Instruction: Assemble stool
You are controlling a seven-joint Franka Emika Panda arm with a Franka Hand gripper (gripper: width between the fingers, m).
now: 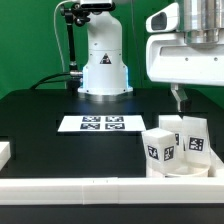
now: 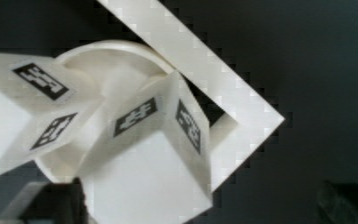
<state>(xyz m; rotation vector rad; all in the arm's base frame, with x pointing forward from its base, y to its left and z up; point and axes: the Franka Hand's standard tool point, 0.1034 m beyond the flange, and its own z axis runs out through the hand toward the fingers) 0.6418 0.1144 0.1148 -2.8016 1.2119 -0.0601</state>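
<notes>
Tool (image 1: 179, 100) hangs vertically above stool legs (image 1: 172, 145).

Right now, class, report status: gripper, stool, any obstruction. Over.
Gripper above the stool, jaws open. Legs standing on seat, by border rail. No obstruction seen.

One round seat (image 1: 185, 170) sits near the exterior view's right, with two tagged legs (image 1: 160, 146) (image 1: 193, 135) standing on it; a third cannot be made out. One marker board (image 1: 101, 124) lies farther back, carrying four tags. Three white border rails show: one near (image 1: 90, 190), one at the left (image 1: 5, 153), one at the right.
</notes>
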